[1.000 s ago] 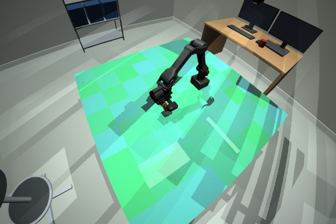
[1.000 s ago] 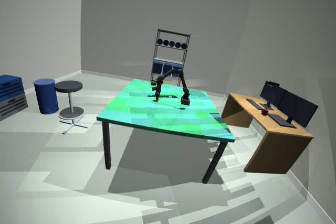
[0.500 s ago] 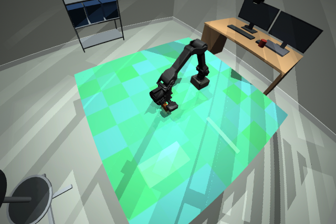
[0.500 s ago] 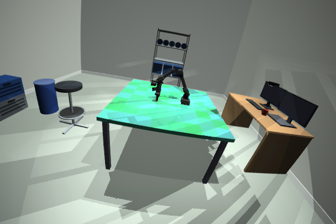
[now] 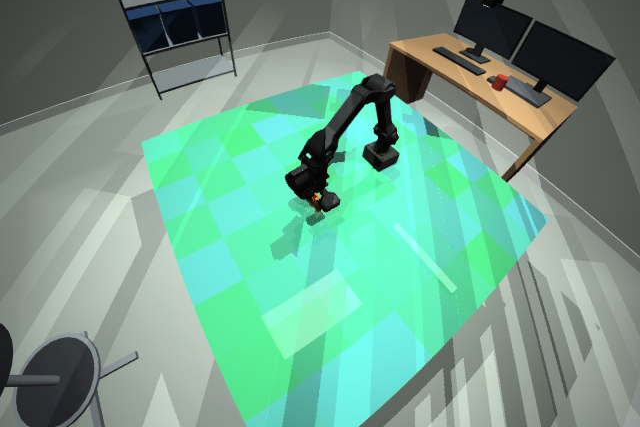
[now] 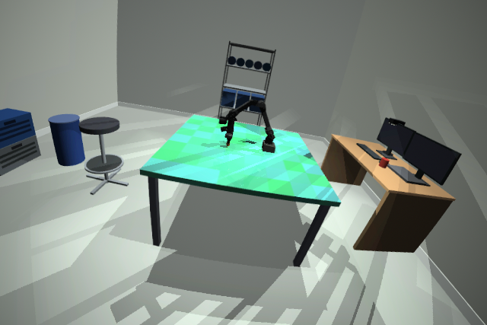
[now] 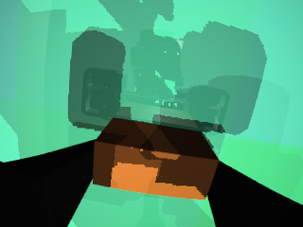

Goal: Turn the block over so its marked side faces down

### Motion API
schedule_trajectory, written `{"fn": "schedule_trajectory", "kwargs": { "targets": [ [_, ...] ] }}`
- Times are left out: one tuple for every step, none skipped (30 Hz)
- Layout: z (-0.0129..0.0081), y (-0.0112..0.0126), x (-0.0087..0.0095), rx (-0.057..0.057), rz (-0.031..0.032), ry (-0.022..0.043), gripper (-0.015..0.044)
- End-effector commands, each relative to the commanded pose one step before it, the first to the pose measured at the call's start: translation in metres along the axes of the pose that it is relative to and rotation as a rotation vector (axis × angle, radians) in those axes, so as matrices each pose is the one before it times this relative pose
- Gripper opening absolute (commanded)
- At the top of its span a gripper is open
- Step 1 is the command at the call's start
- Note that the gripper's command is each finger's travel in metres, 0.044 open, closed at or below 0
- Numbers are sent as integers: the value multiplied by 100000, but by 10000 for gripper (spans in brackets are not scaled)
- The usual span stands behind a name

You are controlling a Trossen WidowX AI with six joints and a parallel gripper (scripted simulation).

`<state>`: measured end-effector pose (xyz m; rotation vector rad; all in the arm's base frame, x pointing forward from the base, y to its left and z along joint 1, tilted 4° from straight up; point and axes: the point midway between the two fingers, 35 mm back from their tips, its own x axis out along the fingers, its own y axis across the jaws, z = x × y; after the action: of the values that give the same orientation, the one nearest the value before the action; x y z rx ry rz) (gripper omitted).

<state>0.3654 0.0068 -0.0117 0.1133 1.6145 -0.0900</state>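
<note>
Block (image 7: 154,165), orange, sits clamped between our two dark fingers in the wrist view, low over the green and teal counter (image 5: 361,360). Our claw (image 5: 319,203) grips it by its two ends, jaws partly closed on it. We cannot tell whether it touches the counter. From its base (image 5: 388,159) near the counter's far side, our arm (image 5: 343,117) rises, bends at the elbow and slopes down toward the counter's middle, wrist pointing downward.
</note>
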Motion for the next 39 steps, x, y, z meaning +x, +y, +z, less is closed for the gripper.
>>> {"fn": "schedule_trajectory", "kwargs": {
  "targets": [
    [264,59,-2215,-38,406,-1461,0],
    [-5,-1,-124,0,0,0,0],
    [0,0,0,0,0,0,0],
    [0,0,0,0,0,0,0],
    [0,0,0,0,0,0,0],
    [8,1,20,-13,-11,-258,0],
    [24,4,60,-38,-32,-773,0],
    [37,7,98,-62,-51,-1289,0],
    [40,9,115,-70,-58,-1546,0],
    [36,8,111,-66,-55,-1546,0],
    [31,8,107,-62,-52,-1546,0],
    [27,8,102,-58,-49,-1546,0],
    [23,8,98,-53,-46,-1546,0],
    [18,7,94,-49,-43,-1545,0],
    [14,7,89,-45,-40,-1545,0],
    [10,7,82,-39,-36,-1496,0],
    [6,6,77,-35,-33,-1496,0],
    [2,6,73,-31,-30,-1496,0],
    [-1,6,68,-27,-27,-1496,0],
    [-5,5,63,-23,-25,-1495,0],
    [-8,5,58,-19,-22,-1495,0],
    [-11,4,53,-14,-19,-1495,0],
    [-15,4,48,-10,-16,-1494,0],
    [-18,3,43,-6,-13,-1494,0],
    [-21,3,38,-2,-11,-1493,0],
    [-24,2,33,3,-8,-1491,0],
    [-26,2,27,7,-5,-1493,0],
    [-29,1,22,12,-2,-1492,0],
    [-32,1,16,16,0,-1492,0],
    [-34,0,11,20,3,-1491,0],
    [-36,-1,5,25,6,-1491,0],
    [-39,-1,-1,29,9,-1490,0],
    [-41,-2,-7,34,11,-1490,0],
    [-43,-3,-12,38,14,-1489,0],
    [-45,-4,-18,43,17,-1489,0],
    [-46,-4,-24,47,19,-1486,0],
    [-48,-5,-30,52,22,-1488,0],
    [-50,-6,-37,56,24,-1487,0],
    [-51,-7,-43,61,27,-1487,0]
  ]
}}
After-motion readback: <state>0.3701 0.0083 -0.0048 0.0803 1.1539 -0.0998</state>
